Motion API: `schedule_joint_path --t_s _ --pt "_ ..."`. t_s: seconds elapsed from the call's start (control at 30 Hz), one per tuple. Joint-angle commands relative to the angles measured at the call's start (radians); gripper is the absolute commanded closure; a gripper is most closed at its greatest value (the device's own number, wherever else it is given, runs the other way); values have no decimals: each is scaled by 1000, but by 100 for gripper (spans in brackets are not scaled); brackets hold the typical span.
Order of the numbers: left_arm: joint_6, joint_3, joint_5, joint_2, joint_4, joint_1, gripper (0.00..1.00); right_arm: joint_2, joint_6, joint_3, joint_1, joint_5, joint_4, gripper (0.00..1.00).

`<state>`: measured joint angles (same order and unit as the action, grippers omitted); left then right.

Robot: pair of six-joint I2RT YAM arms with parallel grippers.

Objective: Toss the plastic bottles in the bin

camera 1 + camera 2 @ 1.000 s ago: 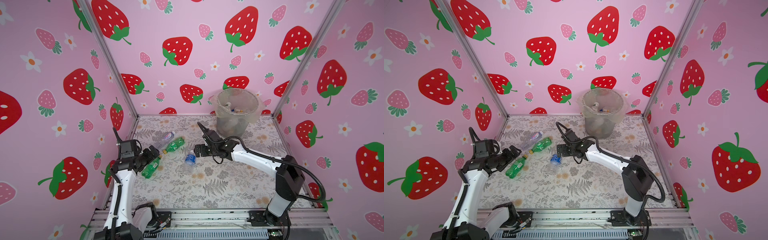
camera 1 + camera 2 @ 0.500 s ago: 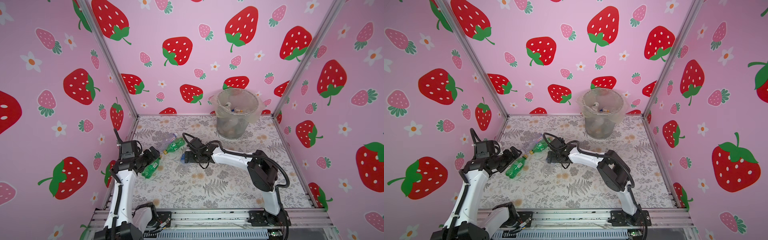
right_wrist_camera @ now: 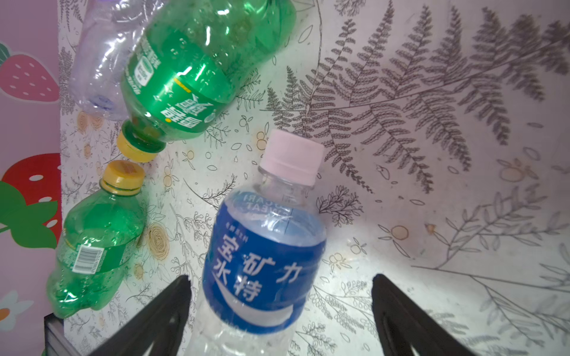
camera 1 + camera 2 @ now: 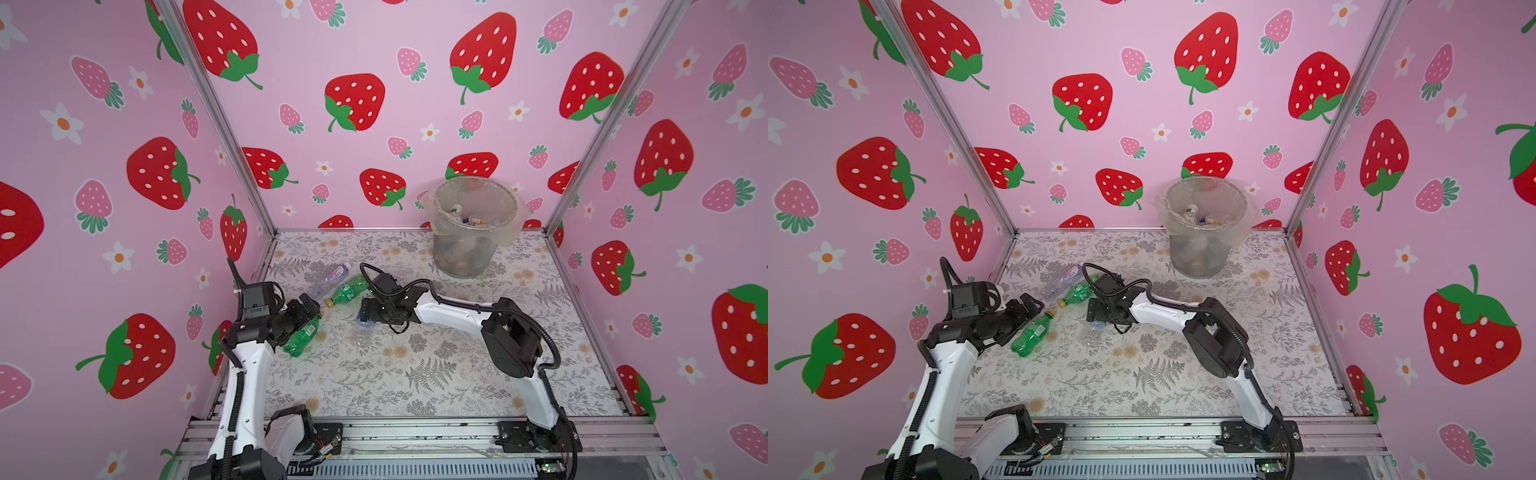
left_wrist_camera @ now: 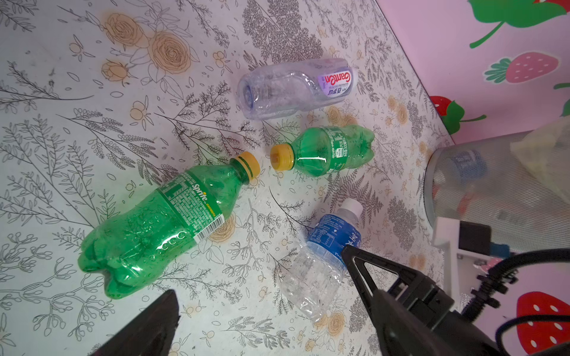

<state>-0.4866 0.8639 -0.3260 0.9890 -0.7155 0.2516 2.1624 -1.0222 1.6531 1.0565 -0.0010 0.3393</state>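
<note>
Four bottles were not yet thrown away, all lying on the table (image 4: 415, 374). Nearest, the left gripper (image 4: 306, 308) hung by the big green bottle (image 5: 160, 228), jaws wide apart and holding nothing. The right gripper (image 3: 281, 276) had its jaws apart on both sides of the blue-label bottle (image 3: 265, 246), not clamped. Behind lay the small green bottle (image 5: 330, 151) and the clear bottle (image 5: 293, 87). Far back, the bin (image 4: 465, 257) held several bottles

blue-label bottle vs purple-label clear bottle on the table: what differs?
Label: the blue-label bottle has a dark blue band; the purple-label bottle a pale purple and white one. Place: the blue-label bottle lies between the open jaws of the right gripper; the purple-label bottle lies beside a green bottle, no gripper at it. Both are clear, on their sides on the table, outside the bin.
</note>
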Motion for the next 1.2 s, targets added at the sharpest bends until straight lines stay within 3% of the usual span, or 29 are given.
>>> schedule_joint_path --t_s 0.0,0.2,0.3,0.5,0.7,0.93,1.17 --pt "5 -5 -17 -12 -8 5 1 37 -54 5 10 -40 -29 10" --pt "10 -3 -22 -12 -13 5 1 54 -52 -6 12 -86 -66 28" --pt "7 -6 -19 -20 -10 5 1 26 -44 -32 11 -63 -60 43" --pt "6 -6 -27 -24 -7 6 1 -88 -8 -116 7 -2 -46 46" --pt "6 -8 -31 -30 -4 5 1 -295 26 -277 -35 43 -64 46" --pt "6 -9 -35 -30 -5 5 1 -559 111 -390 -201 88 30 45" --pt "6 -11 -35 -30 -6 5 1 -759 195 -338 -346 123 131 45"
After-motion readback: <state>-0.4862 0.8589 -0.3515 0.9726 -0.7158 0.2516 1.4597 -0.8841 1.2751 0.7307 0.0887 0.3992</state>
